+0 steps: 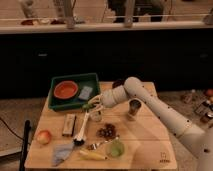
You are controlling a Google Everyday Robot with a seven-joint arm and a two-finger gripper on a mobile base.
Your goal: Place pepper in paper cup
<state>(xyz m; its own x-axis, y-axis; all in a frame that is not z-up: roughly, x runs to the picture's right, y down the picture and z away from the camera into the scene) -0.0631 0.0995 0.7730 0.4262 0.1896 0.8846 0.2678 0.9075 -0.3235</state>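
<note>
The gripper [94,104] is at the end of the white arm that reaches in from the right, over the left-middle of the wooden table [145,145]. It is opening at the small green pepper [89,105], which sticks out at its left tip. The pale paper cup [95,116] stands upright on the table directly under the gripper, a short gap below the pepper. The shiny dark metal cup [133,108] stands to the right, under the forearm.
A green tray [75,79] at the back left holds an orange bowl [66,90] and a grey sponge [85,92]. On the table lie a white-handled brush [80,129], a brown block [69,125], an apple [43,136], dark grapes [106,131], a round light-green object [116,148], a long yellow item [94,155] and a blue cloth [61,152].
</note>
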